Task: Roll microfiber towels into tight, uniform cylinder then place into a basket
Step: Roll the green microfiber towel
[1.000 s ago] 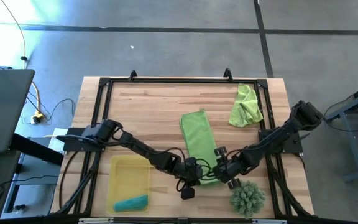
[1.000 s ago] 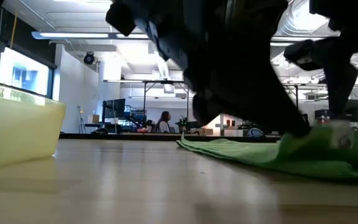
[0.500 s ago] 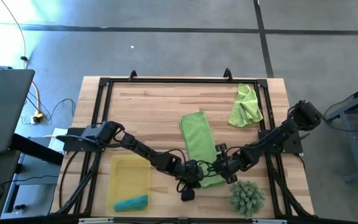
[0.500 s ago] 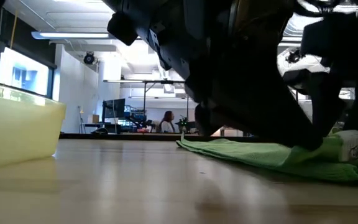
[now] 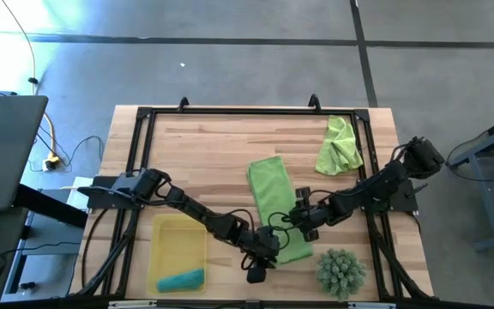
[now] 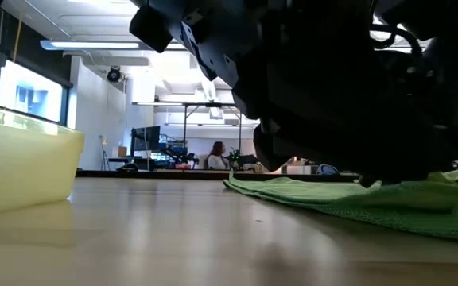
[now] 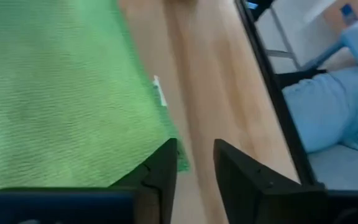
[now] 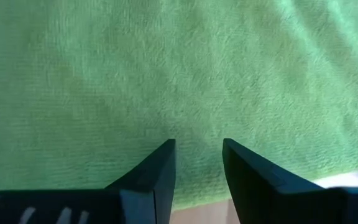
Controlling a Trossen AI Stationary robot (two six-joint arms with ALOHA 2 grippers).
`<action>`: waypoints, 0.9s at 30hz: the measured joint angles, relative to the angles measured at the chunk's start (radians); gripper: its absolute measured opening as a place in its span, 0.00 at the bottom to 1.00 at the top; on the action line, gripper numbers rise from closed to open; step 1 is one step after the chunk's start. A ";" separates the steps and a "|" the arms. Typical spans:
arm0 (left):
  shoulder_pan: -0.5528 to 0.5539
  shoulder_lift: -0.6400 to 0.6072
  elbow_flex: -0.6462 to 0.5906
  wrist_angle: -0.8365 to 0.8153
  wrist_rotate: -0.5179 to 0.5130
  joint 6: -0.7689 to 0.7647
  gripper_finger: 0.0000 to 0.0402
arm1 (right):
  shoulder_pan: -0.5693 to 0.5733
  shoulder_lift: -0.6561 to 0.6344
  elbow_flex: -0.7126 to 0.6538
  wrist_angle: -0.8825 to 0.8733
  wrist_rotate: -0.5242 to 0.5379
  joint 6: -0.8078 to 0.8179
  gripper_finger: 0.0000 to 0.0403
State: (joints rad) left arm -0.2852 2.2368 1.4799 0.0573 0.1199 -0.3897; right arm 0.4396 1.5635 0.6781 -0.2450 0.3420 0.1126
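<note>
Your left pincer (image 5: 267, 246) sits at the near end of the flat lime towel (image 5: 274, 203), right at its near-left corner. In its wrist view the fingers (image 7: 166, 169) stand slightly parted with nothing between them, the towel's corner just beside one tip and bare tabletop (image 5: 213, 150) past the other.

Your right pincer (image 5: 305, 220) hangs over the same towel's right edge, a little farther up the strip than the left. Its fingers (image 8: 160, 168) are also slightly apart and empty, with green pile directly ahead of them.

The relation to watch: the towel's long axis runs away from both pincers, from the near end where they work toward the far side of the tabletop. A roll would likely have to start at this near edge and travel along that axis. The left pincer is nearer the corner; the right is nearer the side edge.

The crumpled lime towel (image 5: 340, 146) lies well apart beyond the right pincer. The teal towel (image 5: 181, 280) already lies in the yellow basket (image 5: 159, 236), off to the left pincer's outer side.
</note>
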 joint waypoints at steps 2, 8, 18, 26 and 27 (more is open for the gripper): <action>0.000 0.000 0.000 0.009 0.035 0.000 0.28 | -0.015 0.000 0.000 0.013 0.000 -0.018 0.31; 0.000 -0.008 0.000 0.007 0.135 0.014 0.35 | -0.064 0.000 0.000 0.041 0.000 -0.071 0.31; 0.040 -0.121 0.001 -0.193 0.116 0.072 0.35 | -0.139 0.000 0.026 0.104 -0.035 -0.116 0.31; 0.029 -0.282 0.001 -0.315 0.127 0.084 0.35 | -0.187 0.019 0.010 0.252 -0.138 -0.122 0.31; 0.026 -0.299 0.001 -0.313 0.114 0.083 0.35 | -0.198 0.025 0.007 0.264 -0.139 -0.132 0.31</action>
State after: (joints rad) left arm -0.2595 1.9380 1.4811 -0.2553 0.2342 -0.3066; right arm 0.2413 1.5883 0.6853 0.0190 0.2032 -0.0196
